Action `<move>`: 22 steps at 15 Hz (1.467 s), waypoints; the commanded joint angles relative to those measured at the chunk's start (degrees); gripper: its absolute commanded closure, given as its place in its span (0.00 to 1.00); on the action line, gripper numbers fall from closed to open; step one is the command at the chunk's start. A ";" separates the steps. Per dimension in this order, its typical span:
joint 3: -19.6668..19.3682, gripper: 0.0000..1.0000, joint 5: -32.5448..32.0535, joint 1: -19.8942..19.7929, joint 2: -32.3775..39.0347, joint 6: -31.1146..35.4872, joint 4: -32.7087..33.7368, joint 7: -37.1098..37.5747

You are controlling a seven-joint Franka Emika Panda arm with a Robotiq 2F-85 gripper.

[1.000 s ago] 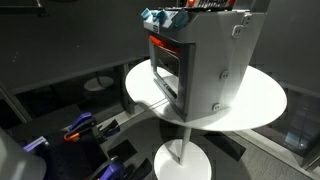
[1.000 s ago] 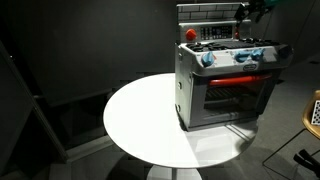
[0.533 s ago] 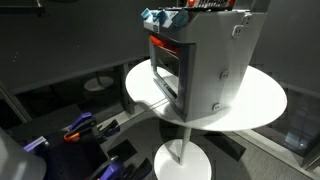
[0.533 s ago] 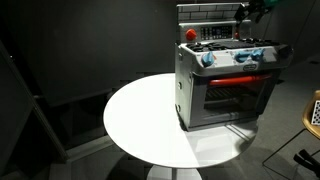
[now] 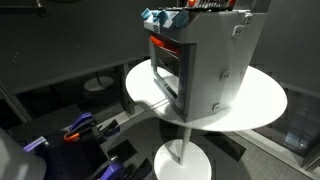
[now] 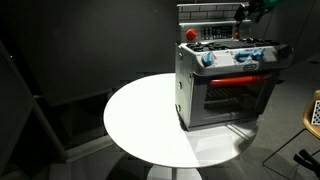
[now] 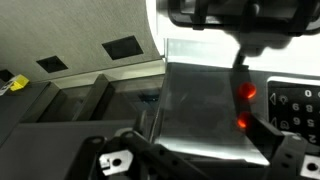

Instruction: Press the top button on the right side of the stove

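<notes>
The grey toy stove (image 5: 215,55) stands on a round white table (image 5: 262,100). In an exterior view its red-trimmed dark oven door (image 6: 235,95) faces forward, with blue knobs (image 6: 240,55) along the top edge. My gripper (image 6: 255,8) hangs above the stove's back right corner, mostly cut off by the frame edge. In the wrist view its dark fingers (image 7: 200,165) spread wide at the bottom edge, open and empty. Between and above them lies a shiny grey panel with two glowing red buttons, the upper (image 7: 246,92) and the lower (image 7: 241,123).
The table top (image 6: 150,120) stands on a white pedestal foot (image 5: 180,160). Blue and orange clamps fasten my base mount. A dark wall stands behind the table (image 6: 80,40). A wooden stool edge (image 6: 313,110) shows at the far right.
</notes>
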 commanded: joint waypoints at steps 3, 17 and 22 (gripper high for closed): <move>-1.65 0.00 -3.48 0.39 2.38 -0.61 2.47 1.78; -1.77 0.00 9.74 0.29 -5.04 -10.03 -3.08 -6.46; -1.61 0.00 16.42 0.14 -9.57 -22.82 -3.40 -11.89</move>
